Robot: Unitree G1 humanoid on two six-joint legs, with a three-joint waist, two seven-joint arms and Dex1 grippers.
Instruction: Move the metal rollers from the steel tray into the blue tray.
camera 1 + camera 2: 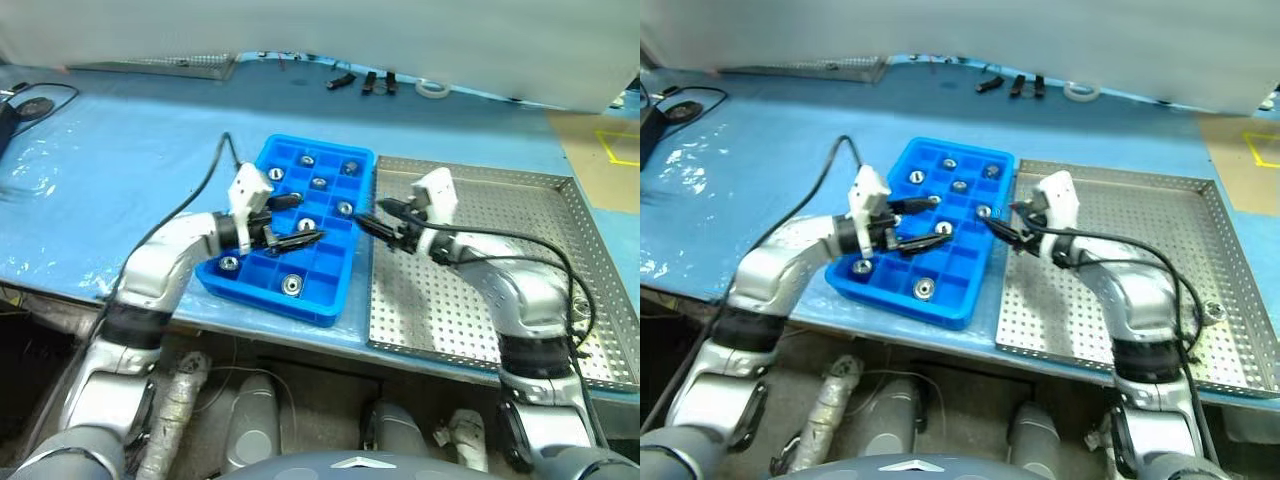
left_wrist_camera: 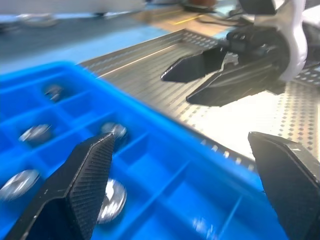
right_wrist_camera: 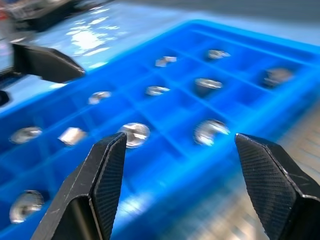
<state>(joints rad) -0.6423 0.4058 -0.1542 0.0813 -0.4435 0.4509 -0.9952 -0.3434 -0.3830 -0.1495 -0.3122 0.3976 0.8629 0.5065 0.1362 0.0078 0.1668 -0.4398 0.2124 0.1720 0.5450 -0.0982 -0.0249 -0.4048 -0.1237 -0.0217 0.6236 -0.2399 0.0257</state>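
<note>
Steel tray (image 1: 480, 300) lies on the tabletop (image 1: 120, 170), its left rim touching the blue tray (image 1: 262, 286), presumably so each transfer is short. I can make out a roller on the perforated floor; the other metal rollers (image 1: 291, 285) sit singly in separate blue compartments. My left pincer (image 1: 292, 220) hangs over the blue tray, fingers wide apart, empty. My right pincer (image 1: 372, 218) points at the seam between the trays, jaws apart, nothing held. No legible writing or labels anywhere.
</note>
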